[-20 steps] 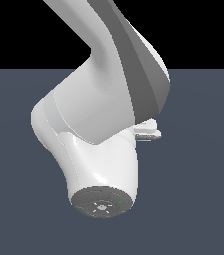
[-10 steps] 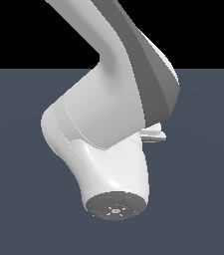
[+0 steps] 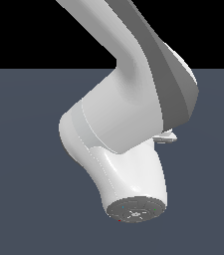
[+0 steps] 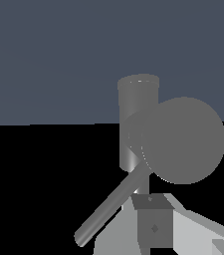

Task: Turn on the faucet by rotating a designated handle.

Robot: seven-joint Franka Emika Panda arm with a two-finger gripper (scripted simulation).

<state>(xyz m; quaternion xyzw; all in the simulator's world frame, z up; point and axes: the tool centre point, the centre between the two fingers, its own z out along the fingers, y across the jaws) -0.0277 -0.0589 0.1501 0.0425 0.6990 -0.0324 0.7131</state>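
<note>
Wrist view: faucet [image 4: 138, 119] fills centre, grey upright cylinder with round grey bulb at its 3 o'clock. Handle [image 4: 111, 206], thin grey rod, slants from cylinder's foot toward 7 o'clock; long axis diagonal. Gripper [image 4: 156, 226] close under it, one dark finger pad [image 4: 153, 224] just beside rod's upper end, at rod's 4 o'clock. Contact unclear. Second finger hidden, so cannot tell if fingers spread or closed. Exterior view: robot arm [image 3: 128, 129] blocks faucet entirely.
</note>
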